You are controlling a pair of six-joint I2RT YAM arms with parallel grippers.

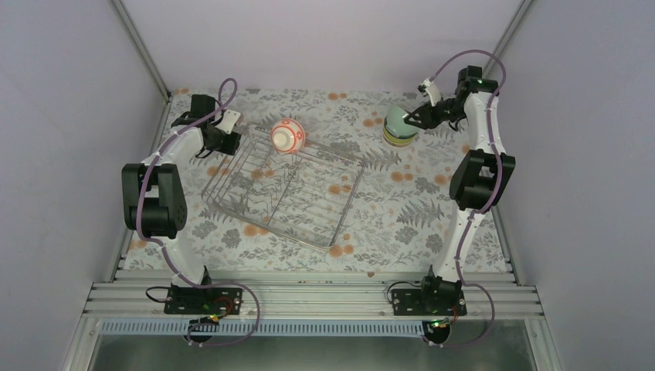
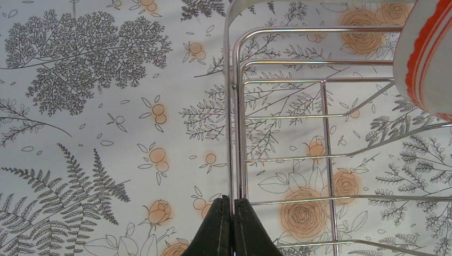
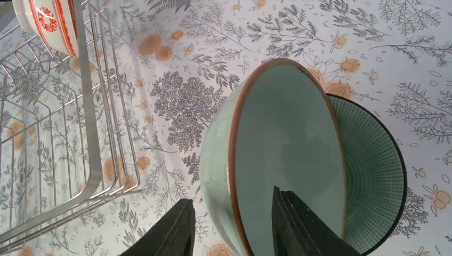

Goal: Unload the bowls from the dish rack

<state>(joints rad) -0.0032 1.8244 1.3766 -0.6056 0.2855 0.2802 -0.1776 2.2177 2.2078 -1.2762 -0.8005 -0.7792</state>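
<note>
The silver wire dish rack [image 1: 286, 193] lies mid-table. The white bowl with orange-red pattern [image 1: 287, 137] sits tilted at its far edge and also shows in the left wrist view [image 2: 426, 53] and the right wrist view [image 3: 50, 24]. My left gripper [image 1: 225, 141] is shut on the rack's rim wire [image 2: 233, 160] at its far left corner. The pale mint bowl [image 3: 282, 144] rests tilted in the yellow-green bowl [image 3: 373, 181] on the table at the far right [image 1: 398, 140]. My right gripper [image 3: 232, 200] is open, one finger inside and one outside the mint bowl's wall.
The flower-print tablecloth [image 1: 402, 216] covers the table. Grey walls stand close on the left, right and far sides. The rack's near corner [image 3: 90, 176] lies left of the stacked bowls.
</note>
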